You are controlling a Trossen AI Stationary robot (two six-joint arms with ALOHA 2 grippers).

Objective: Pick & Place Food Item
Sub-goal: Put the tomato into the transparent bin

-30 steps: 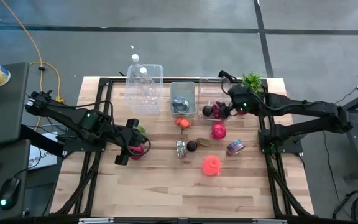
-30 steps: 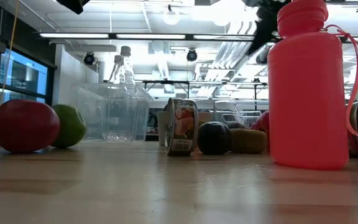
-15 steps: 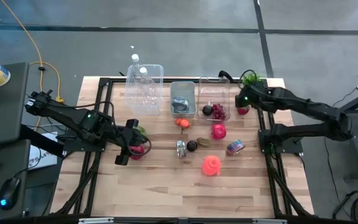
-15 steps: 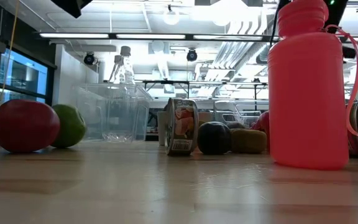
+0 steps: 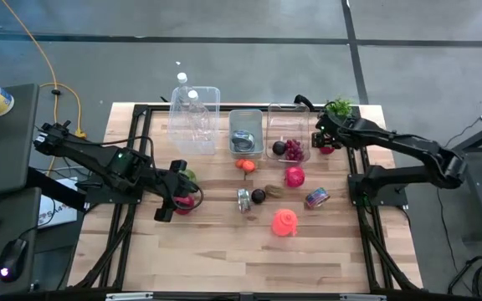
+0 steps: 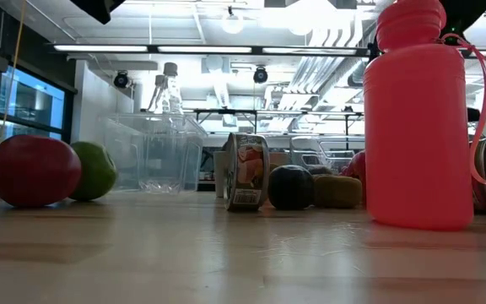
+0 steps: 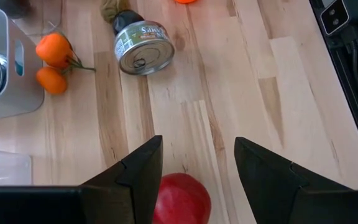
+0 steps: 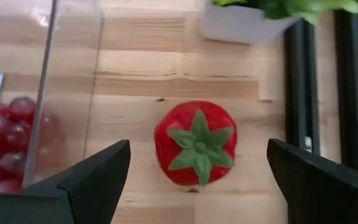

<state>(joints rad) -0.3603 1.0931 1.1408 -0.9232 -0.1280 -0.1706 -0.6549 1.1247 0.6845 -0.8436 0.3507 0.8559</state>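
Observation:
A red strawberry point(image 8: 196, 144) with a green leafy cap lies on the wood by the table's far right corner point(image 5: 328, 149). My right gripper point(image 8: 197, 152) hovers over it, open, one finger on each side, apart from it point(image 5: 319, 138). Beside it stands a clear bin point(image 5: 289, 125) holding purple grapes point(image 8: 8, 134) and a dark plum point(image 5: 279, 149). My left gripper point(image 7: 197, 168) is open above a red apple point(image 7: 180, 198), which rests on the table next to a green fruit point(image 6: 94, 171). In the low view that arm is high above the apple point(image 6: 32, 171).
A can point(image 5: 243, 199), a dark plum point(image 5: 258, 196), oranges point(image 5: 245, 165), a pink fruit point(image 5: 294, 176), a pink bottle point(image 5: 284, 221) and a second can point(image 5: 316, 198) lie mid-table. A grey bin point(image 5: 245, 132), a bottle bin point(image 5: 195, 117) and a potted plant point(image 5: 339, 107) line the far edge.
My right gripper has moved from over the clear bin toward the table's right edge and now stands over the strawberry. The grapes it covered now show lying in the bin.

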